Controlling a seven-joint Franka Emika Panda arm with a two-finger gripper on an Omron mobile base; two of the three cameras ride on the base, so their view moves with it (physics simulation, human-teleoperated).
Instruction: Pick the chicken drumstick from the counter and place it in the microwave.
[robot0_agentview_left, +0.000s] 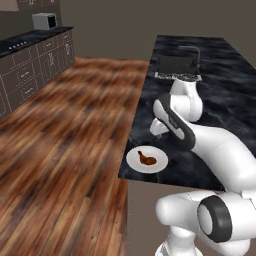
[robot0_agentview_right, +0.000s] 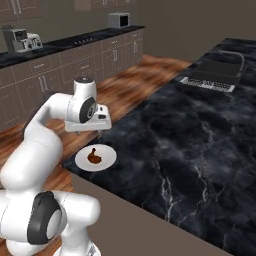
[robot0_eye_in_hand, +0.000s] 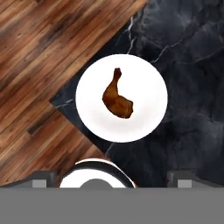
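We hold our jaws (robot0_eye_in_hand: 112, 178) spread above the chicken drumstick (robot0_eye_in_hand: 117, 96), which lies on a white plate (robot0_eye_in_hand: 148, 118) at the near left corner of the dark marbled surface (robot0_eye_in_hand: 192, 65). A careless descent could nudge the plate off the edge.

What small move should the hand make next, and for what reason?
Probably lower the hand straight down toward the small reddish-brown chicken drumstick. The drumstick lies on the round white plate at the corner of the dark marbled stone counter, almost under the hand, whose fingertips stand wide apart and hold nothing. A slight forward shift may center it.
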